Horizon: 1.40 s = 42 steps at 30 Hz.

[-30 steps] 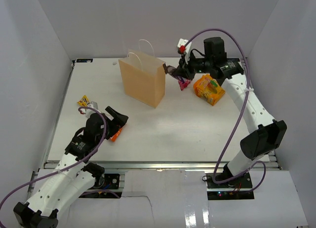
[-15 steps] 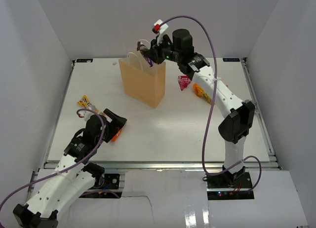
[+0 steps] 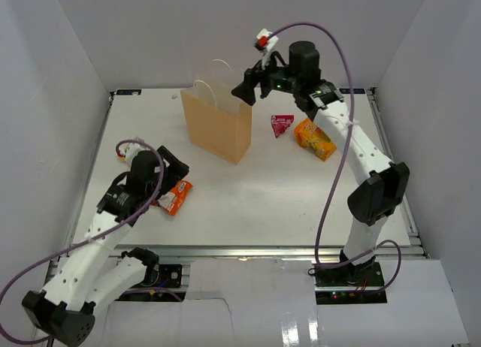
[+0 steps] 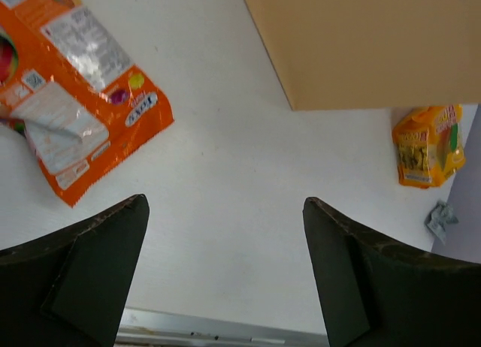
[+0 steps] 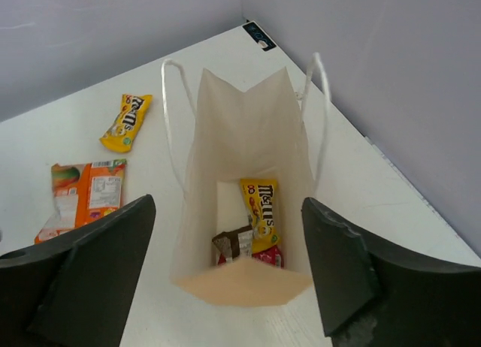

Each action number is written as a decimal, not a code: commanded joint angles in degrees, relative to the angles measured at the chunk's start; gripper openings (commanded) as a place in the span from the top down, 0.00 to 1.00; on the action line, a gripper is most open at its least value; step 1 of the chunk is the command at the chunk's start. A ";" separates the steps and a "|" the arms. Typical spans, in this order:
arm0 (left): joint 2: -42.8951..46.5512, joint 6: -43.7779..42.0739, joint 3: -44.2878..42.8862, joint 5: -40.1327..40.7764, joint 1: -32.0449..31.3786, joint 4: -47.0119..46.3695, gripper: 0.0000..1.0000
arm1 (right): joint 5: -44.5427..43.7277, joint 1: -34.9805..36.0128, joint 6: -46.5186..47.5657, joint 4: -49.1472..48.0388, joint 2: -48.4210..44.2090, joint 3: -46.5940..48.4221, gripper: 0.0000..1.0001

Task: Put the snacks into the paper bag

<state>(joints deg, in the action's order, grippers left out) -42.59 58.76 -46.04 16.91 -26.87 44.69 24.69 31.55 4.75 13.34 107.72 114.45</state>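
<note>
Right wrist view: right hand [image 5: 225,266] spread wide and empty above the paper bag [image 5: 248,129]; left hand [image 4: 225,276] equally wide, empty.

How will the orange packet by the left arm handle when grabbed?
Probably floppy: the orange packet lies flat and wrinkled. Likely light, so a push should slide it on the smooth table rather than tip it. Its glossy film may slip in a pinch.
</note>
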 commanded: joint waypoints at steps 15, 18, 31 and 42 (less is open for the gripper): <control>-46.67 -26.14 -22.75 -13.39 41.55 -12.87 0.04 | 21.54 -24.25 21.08 11.62 -35.89 -52.63 0.10; -51.53 -28.78 -25.67 -12.96 41.55 -13.13 0.06 | 21.54 -24.69 21.96 11.70 -38.19 -56.26 0.09; -61.56 -33.10 -26.73 -10.31 41.55 -13.22 0.23 | 22.60 -26.80 21.53 11.53 -39.08 -58.56 0.10; -63.85 -33.01 -26.47 -11.98 41.55 -14.27 0.37 | 23.56 -27.16 20.30 11.88 -40.22 -58.56 0.10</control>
<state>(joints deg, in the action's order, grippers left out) -107.09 25.93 -72.69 5.80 14.79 31.73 46.57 4.82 25.67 26.63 68.66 55.59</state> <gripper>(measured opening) 0.634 0.900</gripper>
